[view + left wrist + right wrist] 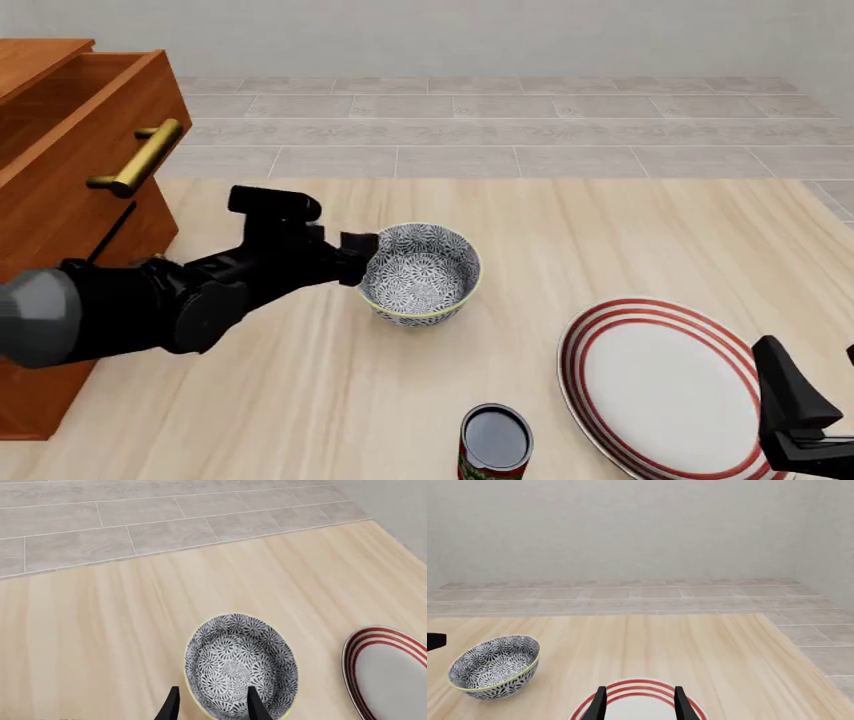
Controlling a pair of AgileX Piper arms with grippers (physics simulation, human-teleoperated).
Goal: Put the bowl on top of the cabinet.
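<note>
The bowl (422, 272), blue-grey floral with a pale rim, sits near the middle of the wooden table (601, 240); it also shows in both wrist views (240, 665) (494, 666). My left gripper (213, 706) is open at the bowl's left rim (358, 262), one finger inside the bowl and one outside its wall. The reddish-brown cabinet (60, 140) stands at the far left, its top partly out of frame. My right gripper (639, 706) is open over the plate, low at the right edge of the front view (798, 415).
A white plate with red rings (661, 385) lies right of the bowl. A dark can (495, 440) stands at the front edge. A brass bar handle (136, 158) juts from the cabinet toward my left arm. Grey tiled floor (534, 120) lies beyond the table.
</note>
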